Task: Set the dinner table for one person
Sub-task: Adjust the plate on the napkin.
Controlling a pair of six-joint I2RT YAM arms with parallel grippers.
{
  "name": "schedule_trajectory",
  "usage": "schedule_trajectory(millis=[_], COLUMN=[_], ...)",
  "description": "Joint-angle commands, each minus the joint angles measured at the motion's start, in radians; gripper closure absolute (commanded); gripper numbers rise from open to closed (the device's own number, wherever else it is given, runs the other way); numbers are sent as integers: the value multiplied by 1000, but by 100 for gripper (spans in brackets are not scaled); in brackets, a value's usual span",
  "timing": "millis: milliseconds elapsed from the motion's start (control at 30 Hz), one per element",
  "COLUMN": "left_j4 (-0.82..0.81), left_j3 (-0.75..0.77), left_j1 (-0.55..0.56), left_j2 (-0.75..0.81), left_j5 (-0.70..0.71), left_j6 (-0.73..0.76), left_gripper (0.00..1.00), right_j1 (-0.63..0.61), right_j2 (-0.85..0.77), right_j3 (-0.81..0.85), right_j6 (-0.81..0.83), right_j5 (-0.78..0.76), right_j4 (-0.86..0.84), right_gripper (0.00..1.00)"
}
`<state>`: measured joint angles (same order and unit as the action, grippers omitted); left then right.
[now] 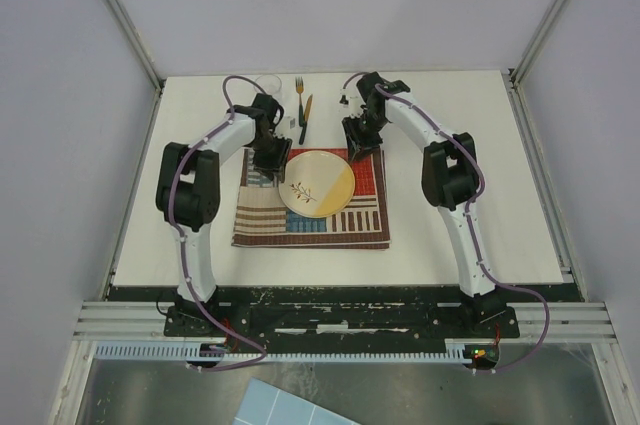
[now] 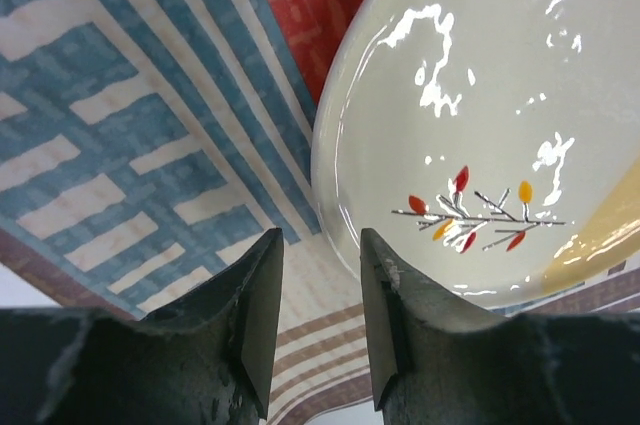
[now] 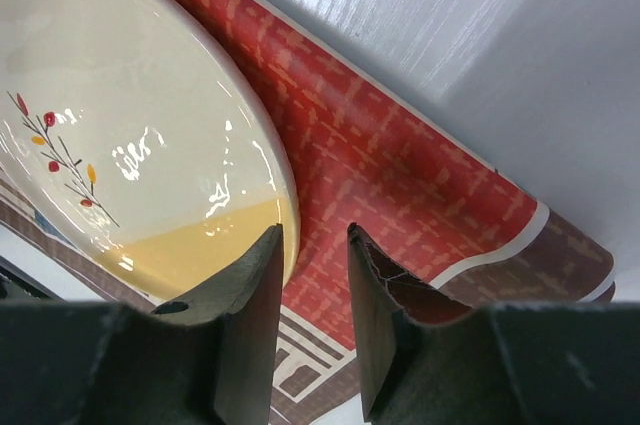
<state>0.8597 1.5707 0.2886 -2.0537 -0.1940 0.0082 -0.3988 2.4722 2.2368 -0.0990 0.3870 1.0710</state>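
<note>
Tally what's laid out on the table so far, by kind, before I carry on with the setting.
placemat: 1
plate: 1
fork: 1
knife: 1
clear glass: 1
total: 5

left gripper [image 2: 318, 250]: jaws parted, nothing between | plate [image 2: 500, 95]: glossy cream, branch motif with red and orange leaves, yellow band at right, lying on placemat [image 2: 130, 145] | placemat: blue-striped, red patch at top
</note>
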Motion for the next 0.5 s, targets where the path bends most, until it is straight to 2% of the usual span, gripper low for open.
schedule_trajectory(millis=[0, 267, 467], left_j4=[-40, -75, -78], left_j3=[46, 24, 7], left_j1=[10, 22, 32], left_j2=[-44, -87, -88], left_j5=[-28, -35, -44], left_j6=[-37, -58, -63], left_gripper=[56, 56, 60], right_j1=[6, 10, 10], right_j2=[2, 5, 8], right_j3=[57, 61, 47], right_j6=[18, 21, 13], right_j5=[5, 21, 77], right_j4=[12, 23, 35], right_gripper=[60, 60, 62])
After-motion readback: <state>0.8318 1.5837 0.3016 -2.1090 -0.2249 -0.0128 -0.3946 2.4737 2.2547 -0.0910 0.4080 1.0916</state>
